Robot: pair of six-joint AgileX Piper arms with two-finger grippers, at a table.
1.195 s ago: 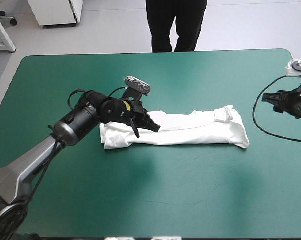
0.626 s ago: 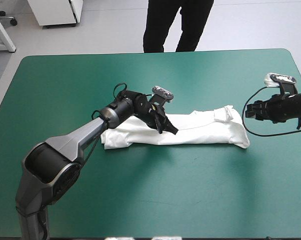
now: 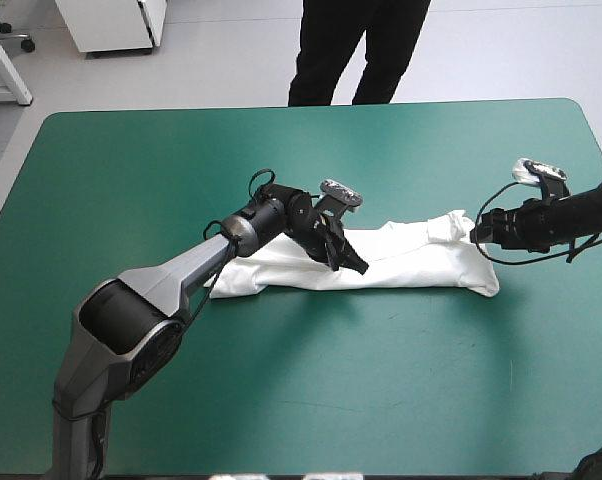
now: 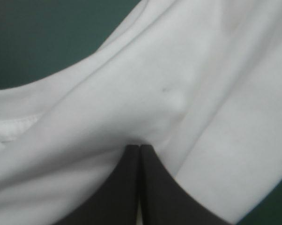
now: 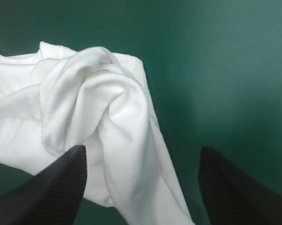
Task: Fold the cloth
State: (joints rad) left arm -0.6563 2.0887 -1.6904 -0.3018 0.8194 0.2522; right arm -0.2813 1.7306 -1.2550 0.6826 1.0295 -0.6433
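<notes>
The bench [image 3: 431,380] has a teal-green cover and fills most of the high view. One white T-shirt [image 3: 421,262] lies on it, folded into a long narrow band. The band runs from left to right across the middle of the bench, with its right end closer to the right edge than its left end is to the left edge. It is well apart from both the near and far edges. The right end is bunched into a rounded, twisted fold, and the left end lies flatter and wider.

Two arms reach over the bench. The left arm [image 3: 181,275] comes from the near left corner and stretches out long and low along the T-shirt, its wrist bent down onto the middle of the band. The right arm [image 3: 581,210] comes in from the right edge, almost level, and points toward the left edge.

There are two hands. The left hand [image 3: 356,264] is tipped down onto the cloth. In its wrist view, the black fingers [image 4: 117,197] are pressed together with only a thin line between them. White fabric puckers at their tips, but this hand holds nothing and only rests on the T-shirt about halfway along the band. The right hand [image 3: 478,232] sits at the right end of the T-shirt. Its fingers [image 5: 56,187] are spread wide and grip nothing. The bunched end lies just ahead of them, nearer one finger than the other.
</notes>
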